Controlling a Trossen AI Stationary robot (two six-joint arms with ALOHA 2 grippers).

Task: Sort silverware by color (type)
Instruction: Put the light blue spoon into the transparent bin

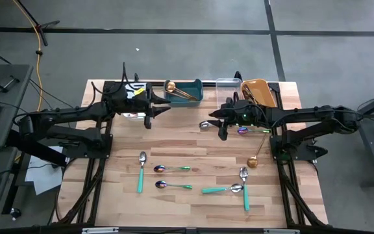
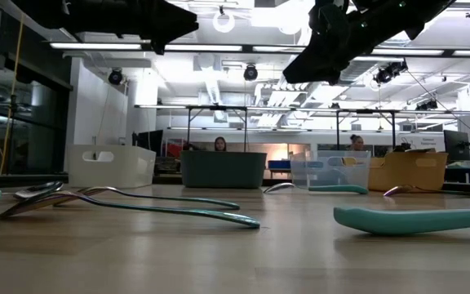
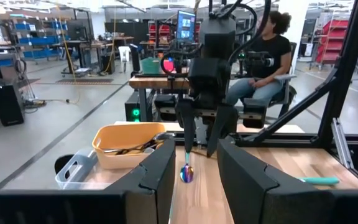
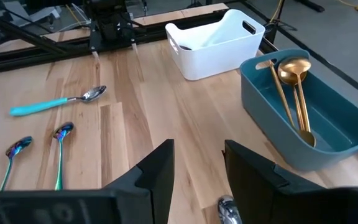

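My left gripper [image 1: 166,109] hangs open above the table beside the teal bin [image 1: 186,91], which holds gold spoons [image 4: 294,87]. My right gripper [image 1: 214,119] is open too, raised over a spoon's bowl [image 1: 205,125] that lies on the wood; in the right wrist view the bowl [image 3: 187,174] looks silver. An iridescent spoon [image 1: 247,130] lies under the right arm. A gold spoon [image 1: 254,160], three teal-handled spoons [image 1: 141,171] [image 1: 222,189] [image 1: 245,186] and two iridescent spoons [image 1: 171,169] [image 1: 173,186] lie flat toward the near edge. The orange bin [image 1: 258,91] holds dark utensils [image 3: 129,149].
Four bins line the far edge: the white bin [image 4: 213,40] partly under the left arm, then the teal, the clear bin [image 1: 228,86] and the orange. Bare wood lies between the two grippers. People sit at benches in the room beyond the table [image 3: 263,59].
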